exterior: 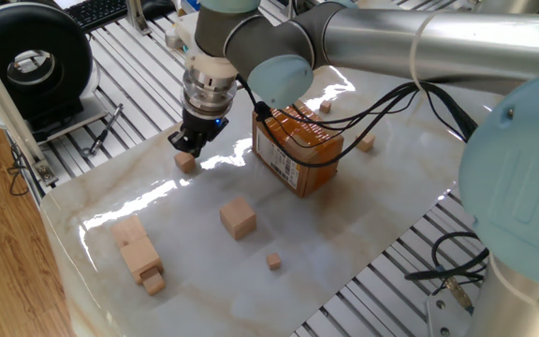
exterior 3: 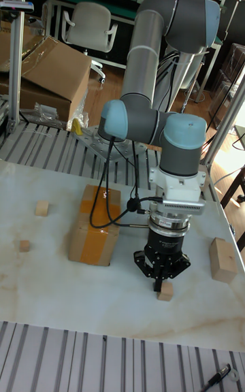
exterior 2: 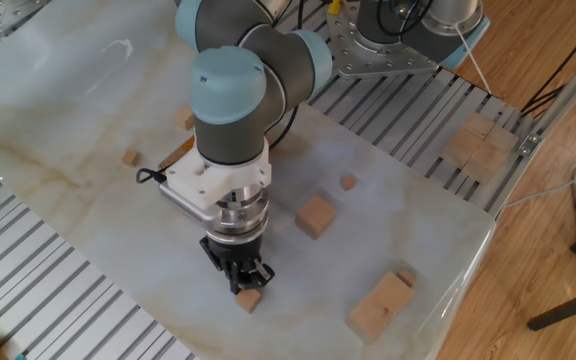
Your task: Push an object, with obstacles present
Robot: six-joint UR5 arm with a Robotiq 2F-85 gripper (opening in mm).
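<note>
The object, a small light-wood cube (exterior: 186,162) (exterior 2: 249,299) (exterior 3: 165,291), lies on the marble table near one edge. My gripper (exterior: 191,146) (exterior 2: 243,283) (exterior 3: 162,282) points straight down with its fingers shut together and nothing between them. Its tips sit low at the table, against the cube's side that faces the cardboard box (exterior: 298,150) (exterior 3: 95,232). The box stands well clear behind the gripper. In the other fixed view the arm hides most of the box.
A larger wooden cube (exterior: 238,218) (exterior 2: 316,216) (exterior 3: 222,258), a tiny cube (exterior: 274,261) (exterior 2: 348,183) and stacked wooden blocks (exterior: 138,251) (exterior 2: 380,305) lie nearby. Two more small cubes (exterior: 366,143) (exterior 3: 42,208) (exterior 3: 24,245) rest beyond the box. Metal slats border the table.
</note>
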